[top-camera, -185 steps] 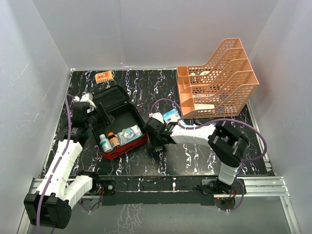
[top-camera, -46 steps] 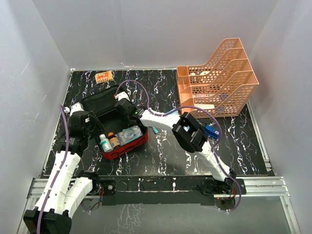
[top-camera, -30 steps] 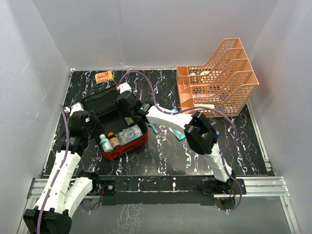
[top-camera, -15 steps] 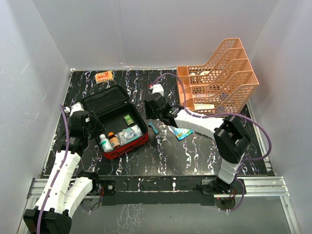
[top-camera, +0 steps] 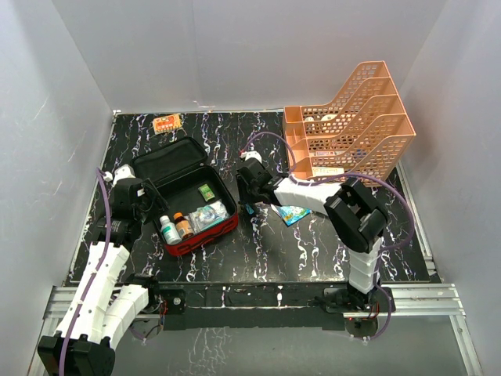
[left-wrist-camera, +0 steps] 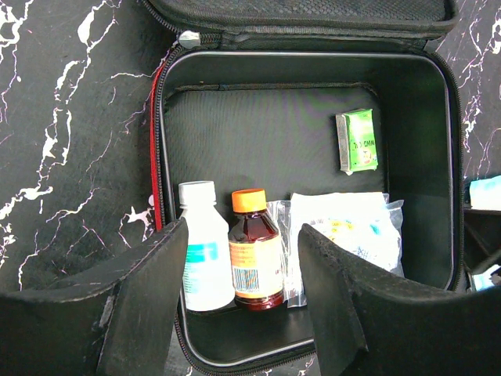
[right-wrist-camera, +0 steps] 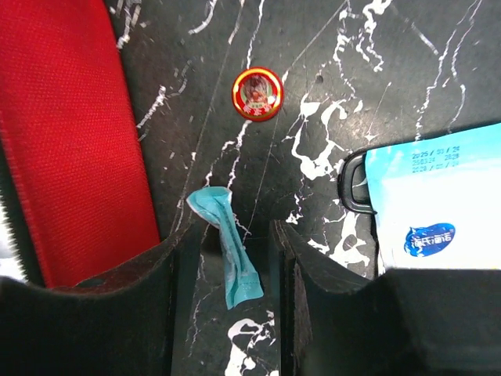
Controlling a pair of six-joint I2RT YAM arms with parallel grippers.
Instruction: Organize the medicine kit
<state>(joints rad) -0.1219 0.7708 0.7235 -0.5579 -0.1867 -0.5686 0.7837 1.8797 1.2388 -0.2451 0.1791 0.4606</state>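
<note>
Right wrist view: right gripper [right-wrist-camera: 232,239] part-open, straddling teal sachet [right-wrist-camera: 229,249] flat on table [right-wrist-camera: 329,94], nothing gripped | medicine kit [right-wrist-camera: 70,133] lid open, left-centre, wall just left of sachet | left gripper [left-wrist-camera: 241,239] open, empty, above kit | RISK: thin sachet slips off pads; finger nearest kit snags wall.

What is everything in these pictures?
medicine kit: 1, red, black lining, open, table's left
white bottle: 1, white, kit's near-left corner
brown bottle: 1, orange cap, beside white bottle
clear bag: 1, transparent, right of brown bottle
small box: 1, green, kit floor
small packet: 1, teal, table beside kit
round tin: 1, red, near packet
pouch: 1, blue-white, right of packet
blister pack: 1, orange, back left
tiered tray: 1, orange, back right
left gripper: 1, black, open above kit
right gripper: 1, black, open astride packet
</note>
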